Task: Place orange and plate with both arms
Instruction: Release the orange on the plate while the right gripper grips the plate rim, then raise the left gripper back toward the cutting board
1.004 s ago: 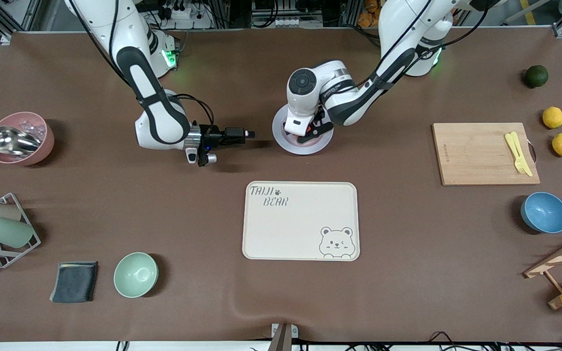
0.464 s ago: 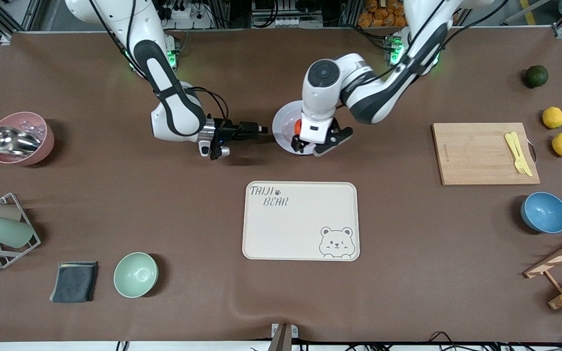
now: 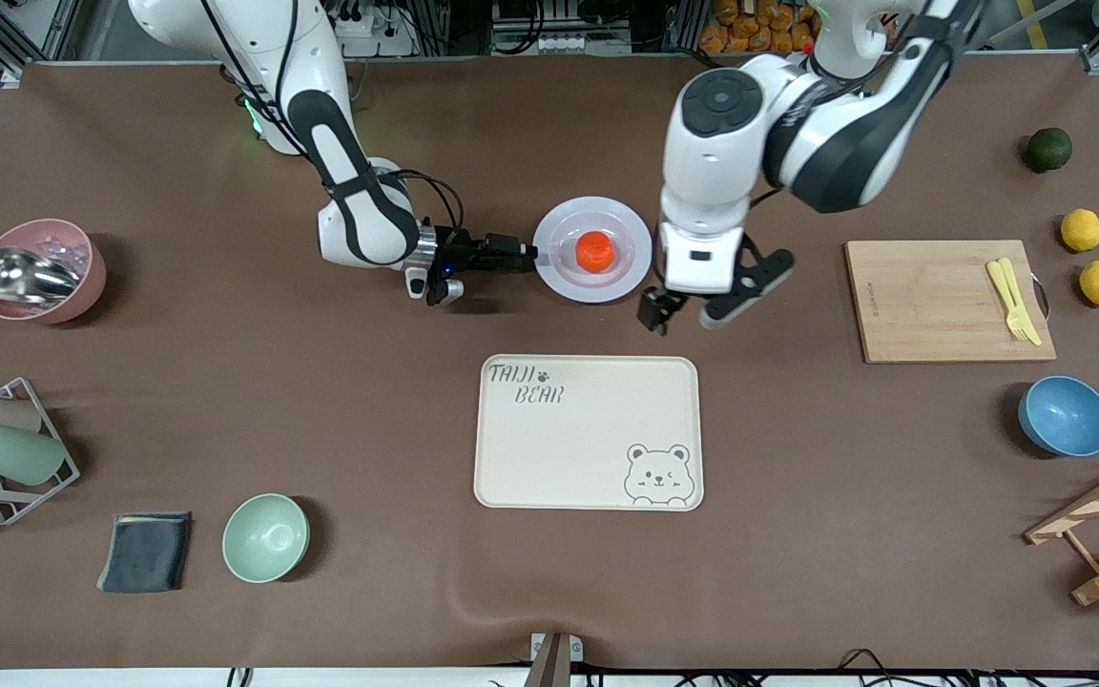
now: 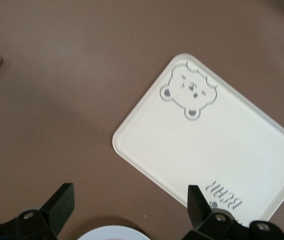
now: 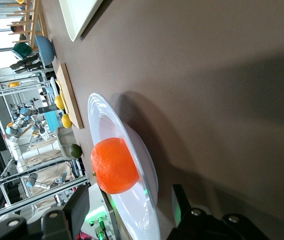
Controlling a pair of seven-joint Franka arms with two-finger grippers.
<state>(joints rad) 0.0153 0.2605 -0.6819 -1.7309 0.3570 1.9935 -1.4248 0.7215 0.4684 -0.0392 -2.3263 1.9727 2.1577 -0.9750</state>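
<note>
Both arms wore glossy white shells with dark grey joint bands, black cables looped along them, and black two-finger grippers; green lights glowed near the bases.

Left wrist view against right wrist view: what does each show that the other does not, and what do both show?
Only the left wrist view shows the bear print on the tray and the open left gripper. Only the right wrist view shows the orange lying on the plate, the right gripper at the plate's rim, the blue bowl and lemons. Both show the plate, the tray and the cutting board.
</note>
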